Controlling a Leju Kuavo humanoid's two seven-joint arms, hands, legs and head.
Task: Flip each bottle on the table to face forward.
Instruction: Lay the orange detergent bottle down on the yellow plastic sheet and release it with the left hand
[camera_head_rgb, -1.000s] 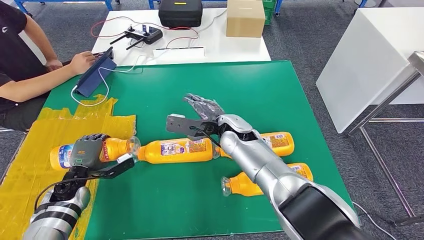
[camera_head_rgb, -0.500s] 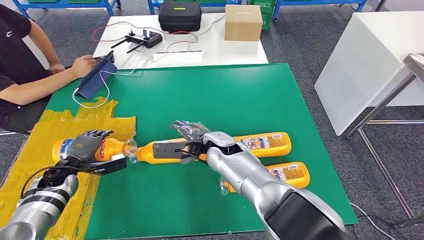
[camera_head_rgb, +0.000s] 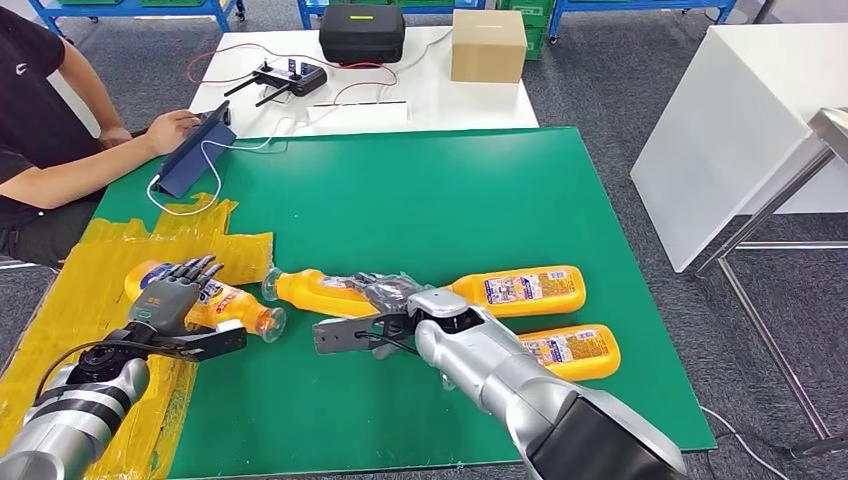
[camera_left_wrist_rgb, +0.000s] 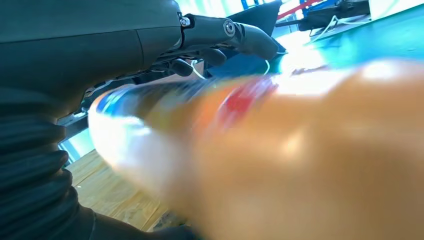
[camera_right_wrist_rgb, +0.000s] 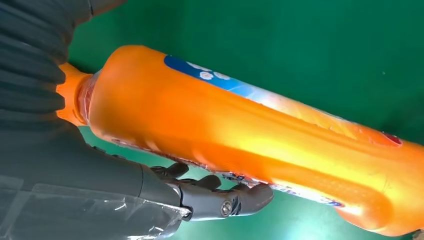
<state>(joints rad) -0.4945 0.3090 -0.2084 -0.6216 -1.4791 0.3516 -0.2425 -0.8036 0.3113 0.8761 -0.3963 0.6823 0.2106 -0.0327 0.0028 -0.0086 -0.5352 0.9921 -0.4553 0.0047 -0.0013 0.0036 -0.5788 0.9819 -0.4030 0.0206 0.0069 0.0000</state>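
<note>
Four orange bottles lying flat on green table (camera_head_rgb: 480, 180); task judged mid-way, none in hand, none clearly finished. Nearest, right side: bottle (camera_head_rgb: 575, 350) with label up, untouched, partly behind right arm. Left near edge: left hand (camera_head_rgb: 172, 300) draped over bottle (camera_head_rgb: 215, 300) on yellow sheet (camera_head_rgb: 60, 310), fingers open over its body, clear cap pointing right; blurred in wrist view, probably mid-turn. Centre: right hand (camera_head_rgb: 385, 298) at third bottle (camera_head_rgb: 315, 291), fingers open along its side, plain orange face up, label apparently down. Farther right: fourth bottle (camera_head_rgb: 520, 289), label showing. Far left: seated person (camera_head_rgb: 40, 150) at tablet.
</note>
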